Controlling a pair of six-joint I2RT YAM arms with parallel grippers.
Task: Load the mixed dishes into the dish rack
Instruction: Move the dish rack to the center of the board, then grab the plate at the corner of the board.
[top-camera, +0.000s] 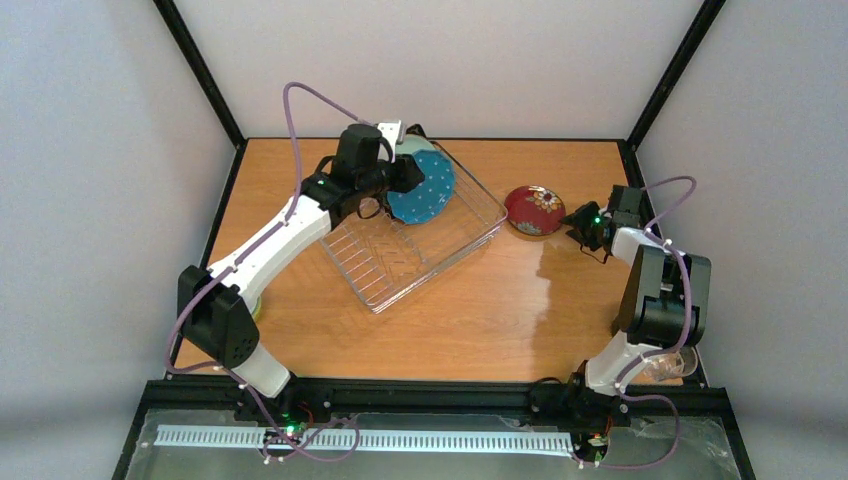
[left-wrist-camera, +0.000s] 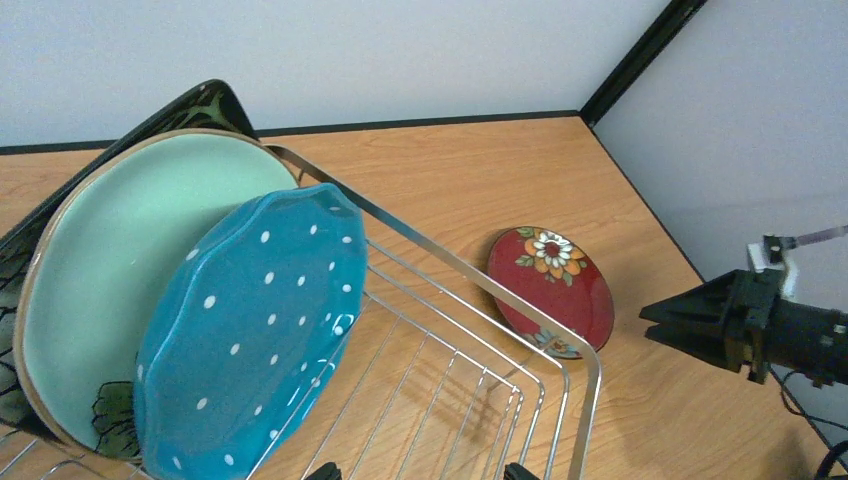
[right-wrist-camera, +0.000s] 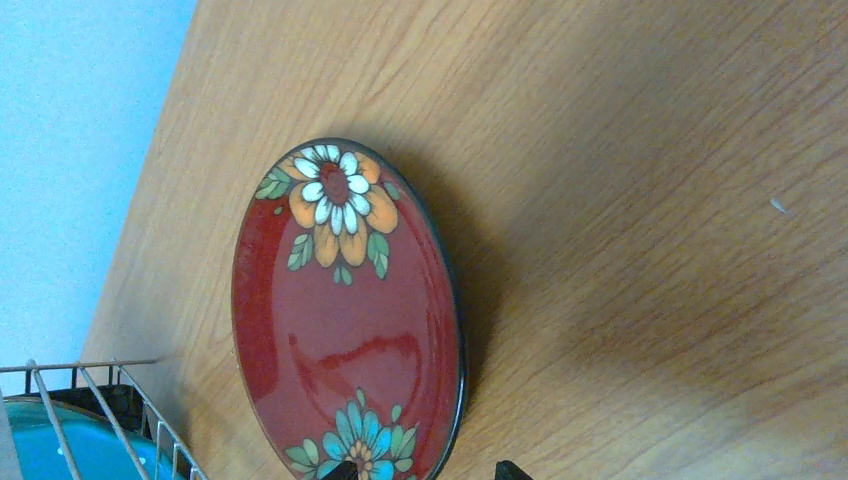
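Observation:
The dish rack (top-camera: 415, 255) stands in the middle of the table. In the left wrist view the black square floral plate (left-wrist-camera: 205, 102), the pale mint plate (left-wrist-camera: 120, 250) and the blue dotted plate (left-wrist-camera: 250, 330) stand on edge in the rack (left-wrist-camera: 592, 400). My left gripper (top-camera: 407, 180) is open and empty over the rack, beside the blue dotted plate (top-camera: 424, 190); only its tips (left-wrist-camera: 420, 472) show. The small red floral plate (top-camera: 534, 210) lies on the table right of the rack. My right gripper (top-camera: 577, 222) is open, with the plate's near rim (right-wrist-camera: 345, 310) ahead of its tips (right-wrist-camera: 428, 470).
A clear glass cup (top-camera: 672, 364) stands by the right arm's base. A bit of yellow-green bowl (top-camera: 258, 308) shows behind the left arm. The right gripper (left-wrist-camera: 700, 322) points at the red plate (left-wrist-camera: 550, 290). The rack's corner (right-wrist-camera: 100, 400) shows at the right wrist view's lower left.

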